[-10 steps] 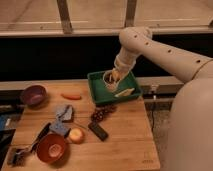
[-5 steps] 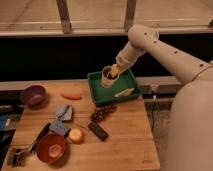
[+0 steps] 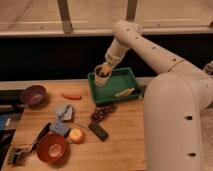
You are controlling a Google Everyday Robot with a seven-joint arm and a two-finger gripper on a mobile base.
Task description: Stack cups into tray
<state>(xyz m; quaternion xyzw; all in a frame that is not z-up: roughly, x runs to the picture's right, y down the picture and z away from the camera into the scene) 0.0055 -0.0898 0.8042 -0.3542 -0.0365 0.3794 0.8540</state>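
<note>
My gripper (image 3: 105, 68) is at the left end of the green tray (image 3: 131, 81), shut on the rim of the cream-white cup (image 3: 101, 78). The cup hangs upright, slightly tilted, over the tray's left rim. The cup's inside looks dark; I cannot tell whether the dark grey cup sits nested in it, and no separate dark grey cup shows. The arm reaches down to the cup from the upper right.
A pale curved piece (image 3: 125, 92) lies in the tray. On the wooden table (image 3: 120, 150) are a purple bowl (image 3: 33, 94), a carrot (image 3: 71, 96), grapes (image 3: 102, 113), a black block (image 3: 98, 131), a crumpled blue-grey packet (image 3: 63, 112), an orange fruit (image 3: 76, 134) and a red-orange bowl (image 3: 51, 147).
The gripper has carried the cream-white cup leftwards, from over the tray's inside to over its left rim.
</note>
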